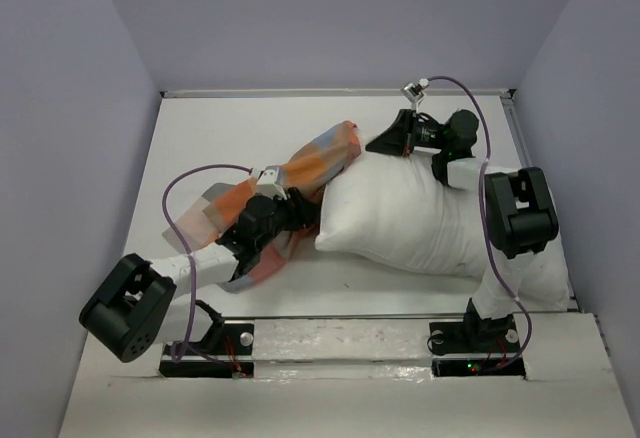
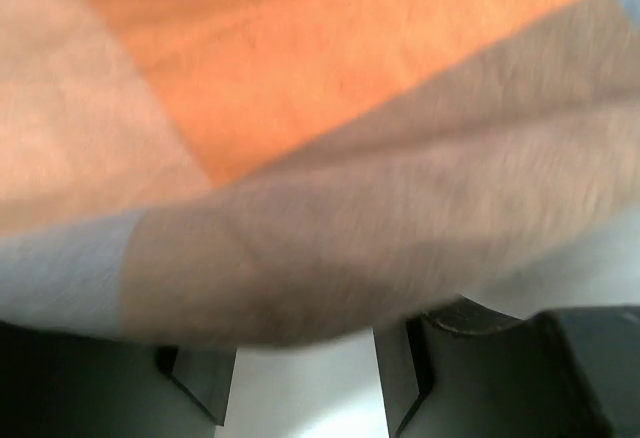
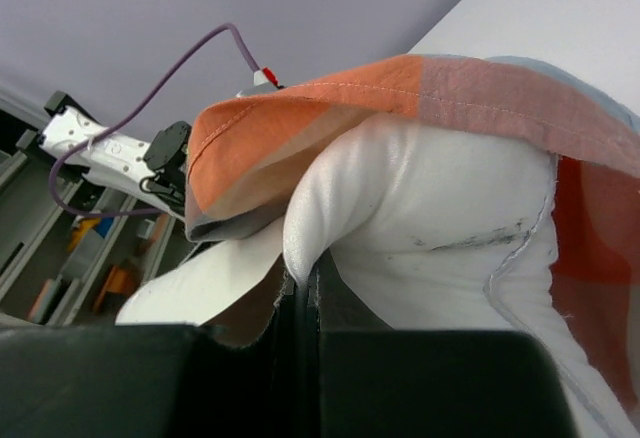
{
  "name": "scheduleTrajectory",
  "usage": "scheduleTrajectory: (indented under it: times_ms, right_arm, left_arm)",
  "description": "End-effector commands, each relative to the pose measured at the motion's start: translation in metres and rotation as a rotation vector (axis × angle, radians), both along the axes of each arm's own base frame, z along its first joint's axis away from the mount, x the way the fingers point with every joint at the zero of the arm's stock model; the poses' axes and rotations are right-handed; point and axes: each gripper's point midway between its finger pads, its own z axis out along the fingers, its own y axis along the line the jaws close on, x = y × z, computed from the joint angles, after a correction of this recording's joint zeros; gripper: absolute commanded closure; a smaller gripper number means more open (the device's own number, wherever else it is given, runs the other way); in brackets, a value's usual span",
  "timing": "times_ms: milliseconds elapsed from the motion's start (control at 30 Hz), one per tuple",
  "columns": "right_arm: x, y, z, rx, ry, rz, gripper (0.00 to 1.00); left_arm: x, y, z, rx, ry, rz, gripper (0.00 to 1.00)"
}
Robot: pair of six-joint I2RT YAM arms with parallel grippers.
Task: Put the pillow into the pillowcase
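Orange-checked pillowcase point(image 1: 320, 163) caps one far pillow point(image 1: 410, 218) corner, bare pillow pinched by right gripper point(image 3: 305, 293); left gripper point(image 1: 300, 208) part open at cloth. Uneven pull may slip case off.

The top view looks down from above and behind the arm bases point(image 1: 215, 343), far enough to take in the whole table point(image 1: 250, 128). The left wrist camera sits hard against the pillowcase point(image 2: 300, 158), cloth filling its blurred frame. The right wrist camera looks from close by at the pillow point(image 3: 420, 208) under that cloth, which all 3 views share.
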Motion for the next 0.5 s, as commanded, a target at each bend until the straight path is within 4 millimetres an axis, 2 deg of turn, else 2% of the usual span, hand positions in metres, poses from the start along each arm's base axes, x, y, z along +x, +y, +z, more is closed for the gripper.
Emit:
scheduleTrajectory:
  times_ms: [0, 67, 100, 200, 300, 333, 400, 433, 467]
  right_arm:
    - [-0.023, -0.004, 0.052, 0.029, -0.335, 0.008, 1.00]
    - [-0.022, -0.004, 0.052, 0.024, -0.336, -0.002, 1.00]
    - [-0.021, -0.004, 0.051, 0.023, -0.333, -0.002, 1.00]
    - [-0.020, -0.004, 0.051, 0.024, -0.332, -0.005, 1.00]
    - [-0.017, -0.003, 0.050, 0.025, -0.329, -0.016, 1.00]
    - [-0.014, -0.003, 0.049, 0.016, -0.325, -0.027, 1.00]
    - [-0.006, -0.003, 0.051, 0.002, -0.333, -0.073, 1.00]
    - [-0.004, 0.003, 0.045, -0.047, -0.339, -0.095, 1.00]
    - [0.011, 0.005, 0.051, -0.077, -0.367, -0.181, 1.00]
  left_arm:
    - [0.027, -0.018, 0.047, -0.066, -0.167, -0.004, 0.40]
    - [0.037, -0.015, 0.033, -0.018, -0.139, 0.032, 0.41]
    - [0.039, -0.014, 0.034, -0.014, -0.143, 0.045, 0.41]
    - [0.046, -0.005, 0.028, 0.011, -0.127, 0.109, 0.49]
    - [0.043, -0.002, 0.032, 0.007, -0.130, 0.113, 0.74]
    - [0.039, -0.002, 0.038, 0.002, -0.138, 0.102, 0.87]
    - [0.028, 0.001, 0.038, 0.003, -0.123, 0.074, 0.97]
    - [0.021, 0.003, 0.055, -0.023, -0.148, 0.065, 1.00]
    - [0.012, 0.003, 0.052, -0.007, -0.123, 0.032, 1.00]
